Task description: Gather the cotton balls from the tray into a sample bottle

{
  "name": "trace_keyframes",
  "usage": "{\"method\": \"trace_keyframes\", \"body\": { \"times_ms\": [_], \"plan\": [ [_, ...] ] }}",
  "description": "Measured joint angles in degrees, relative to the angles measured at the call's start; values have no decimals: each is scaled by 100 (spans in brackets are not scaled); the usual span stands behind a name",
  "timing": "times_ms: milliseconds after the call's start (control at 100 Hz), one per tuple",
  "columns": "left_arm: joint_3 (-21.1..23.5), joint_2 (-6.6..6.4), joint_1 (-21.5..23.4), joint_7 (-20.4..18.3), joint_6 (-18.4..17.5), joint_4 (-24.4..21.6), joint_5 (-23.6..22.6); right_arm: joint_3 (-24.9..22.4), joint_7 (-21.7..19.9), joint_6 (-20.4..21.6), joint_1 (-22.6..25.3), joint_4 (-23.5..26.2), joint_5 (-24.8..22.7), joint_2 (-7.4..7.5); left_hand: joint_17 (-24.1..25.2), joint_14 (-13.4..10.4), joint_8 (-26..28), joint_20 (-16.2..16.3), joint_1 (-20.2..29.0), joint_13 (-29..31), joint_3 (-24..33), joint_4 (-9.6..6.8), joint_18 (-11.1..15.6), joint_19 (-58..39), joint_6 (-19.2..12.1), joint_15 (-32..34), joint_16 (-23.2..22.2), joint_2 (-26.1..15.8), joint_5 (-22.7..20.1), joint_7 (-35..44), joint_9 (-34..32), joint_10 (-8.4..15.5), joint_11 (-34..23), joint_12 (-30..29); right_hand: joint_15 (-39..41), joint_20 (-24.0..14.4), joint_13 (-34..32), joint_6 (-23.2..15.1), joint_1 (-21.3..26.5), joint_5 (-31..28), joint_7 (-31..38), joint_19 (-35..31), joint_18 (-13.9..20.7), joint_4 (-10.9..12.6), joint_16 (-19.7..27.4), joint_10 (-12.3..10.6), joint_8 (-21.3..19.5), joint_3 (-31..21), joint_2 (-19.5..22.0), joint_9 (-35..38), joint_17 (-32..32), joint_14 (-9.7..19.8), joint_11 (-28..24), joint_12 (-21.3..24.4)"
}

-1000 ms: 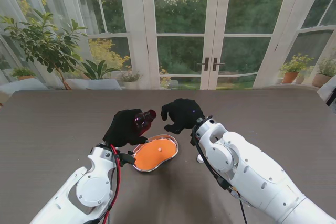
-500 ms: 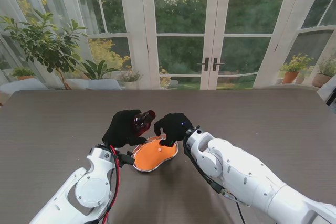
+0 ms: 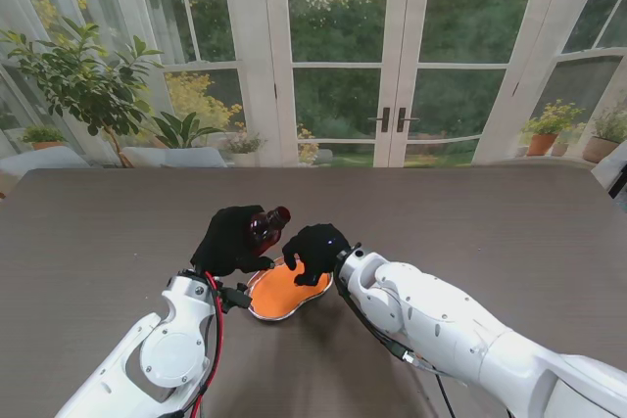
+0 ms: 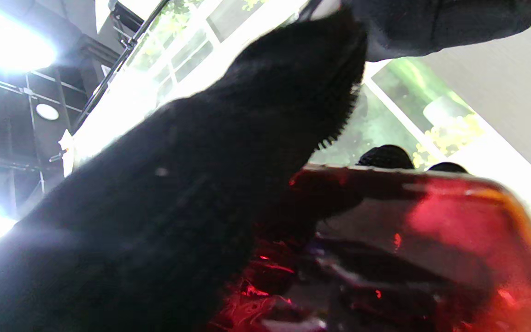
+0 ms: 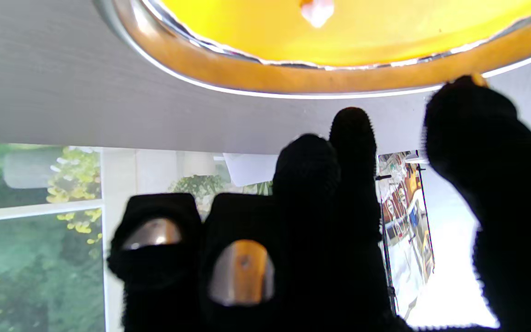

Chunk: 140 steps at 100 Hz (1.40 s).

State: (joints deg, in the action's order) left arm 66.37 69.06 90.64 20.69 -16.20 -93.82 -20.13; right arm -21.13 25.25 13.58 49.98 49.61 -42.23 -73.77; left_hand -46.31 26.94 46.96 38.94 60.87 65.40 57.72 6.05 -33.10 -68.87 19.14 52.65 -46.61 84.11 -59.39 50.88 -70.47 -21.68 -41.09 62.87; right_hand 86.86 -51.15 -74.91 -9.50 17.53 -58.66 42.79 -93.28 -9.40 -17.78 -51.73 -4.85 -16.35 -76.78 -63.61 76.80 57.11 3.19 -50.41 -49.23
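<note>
A long grey-brown table (image 3: pixel 118 212) fills the lower half of the stand view, with tall white-framed glass doors (image 3: pixel 343 56) and green garden behind it, and a leafy potted plant (image 3: pixel 83 80) at the upper left of the frame.

Just left of the frame's centre, the left hand (image 3: pixel 233 238), in a black glove, is wrapped around a red-tinted sample bottle (image 3: pixel 267 224), held tilted with its mouth toward the centre. In the left wrist view the bottle (image 4: pixel 413 249) fills the lower right, a gloved finger across it.

Right beside it, the right hand (image 3: pixel 315 250) hangs over the far edge of the steel kidney-shaped tray (image 3: pixel 266 308), whose inside is orange. Its fingers are curled downward toward the tray. In the right wrist view the fingertips (image 5: pixel 309 161) are bunched loosely with the thumb apart, and nothing shows between them, though I cannot tell for sure that it holds nothing. At the top centre of that view one small white cotton ball (image 5: pixel 317 9) lies in the tray (image 5: pixel 256 83).
</note>
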Motion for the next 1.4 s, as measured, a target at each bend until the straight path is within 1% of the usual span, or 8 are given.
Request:
{"method": "trace_keyframes", "body": {
  "times_ms": [380,590,800,880,990,1140,1260,1400],
  "plan": [
    [-15,-4,3,-45,75,-8,50,415,323,160,-246,-896,191,-389,0,0,0,0,-1,1,0,0,0,0,0,0,0,0,0,0,0,0,0,0,146,2,0,-1,191,0,65,-5,-24,-124,-71,-6,340,0,1,57,103,-17,-213,-48],
    [-23,-5,2,-59,110,-13,63,683,648,233,-376,-1489,265,-702,0,0,0,0,-1,1,0,0,0,0,0,0,0,0,0,0,0,0,0,0,224,2,0,-14,291,1,267,-5,-28,-229,-130,-12,578,0,-18,60,180,-17,-347,-31],
    [-23,-6,8,-63,134,-20,67,886,799,255,-490,-1795,292,-879,0,0,0,0,-1,1,0,0,0,0,0,0,0,0,0,0,0,0,0,0,335,3,0,-26,291,1,356,-17,-30,-288,-204,-40,718,0,-21,62,256,-18,-641,4],
    [-28,-6,8,-67,135,-20,71,899,801,255,-512,-1826,285,-899,0,0,0,0,-1,1,0,0,0,0,0,0,0,0,0,0,0,0,0,0,344,3,0,-25,184,-62,331,-21,-30,-278,-215,-48,719,-1,-66,64,258,-18,-745,58],
    [-40,-7,4,-75,135,-20,78,926,786,230,-530,-1828,284,-902,0,0,0,0,-1,1,0,0,0,0,0,0,0,0,0,0,0,0,0,0,398,3,-1,-23,47,-174,115,-57,-31,108,-273,-56,435,-1,-66,69,315,-18,-820,65],
    [-51,-7,1,-80,135,-18,88,995,790,177,-552,-1877,273,-924,0,0,0,0,-1,1,0,0,0,0,0,0,0,0,0,0,0,0,0,0,509,3,-1,-22,47,-194,88,-77,-33,109,-343,-72,356,-2,-139,77,411,-18,-1022,65],
    [-58,-7,0,-84,137,-13,90,1027,772,156,-569,-1908,263,-936,0,0,0,0,-1,1,0,0,0,0,0,0,0,0,0,0,0,0,0,0,578,4,-1,-22,68,-247,245,-104,-33,-184,-405,-99,507,-3,-212,114,488,-18,-1214,64],
    [-71,-8,-10,-87,137,-4,94,1041,742,150,-579,-1913,258,-936,0,0,0,0,-1,1,0,0,0,0,0,0,0,0,0,0,0,0,0,0,622,4,-1,-22,258,-252,411,-143,-34,-344,-424,-110,733,-5,-273,117,538,-18,-1280,64]
  ]
}}
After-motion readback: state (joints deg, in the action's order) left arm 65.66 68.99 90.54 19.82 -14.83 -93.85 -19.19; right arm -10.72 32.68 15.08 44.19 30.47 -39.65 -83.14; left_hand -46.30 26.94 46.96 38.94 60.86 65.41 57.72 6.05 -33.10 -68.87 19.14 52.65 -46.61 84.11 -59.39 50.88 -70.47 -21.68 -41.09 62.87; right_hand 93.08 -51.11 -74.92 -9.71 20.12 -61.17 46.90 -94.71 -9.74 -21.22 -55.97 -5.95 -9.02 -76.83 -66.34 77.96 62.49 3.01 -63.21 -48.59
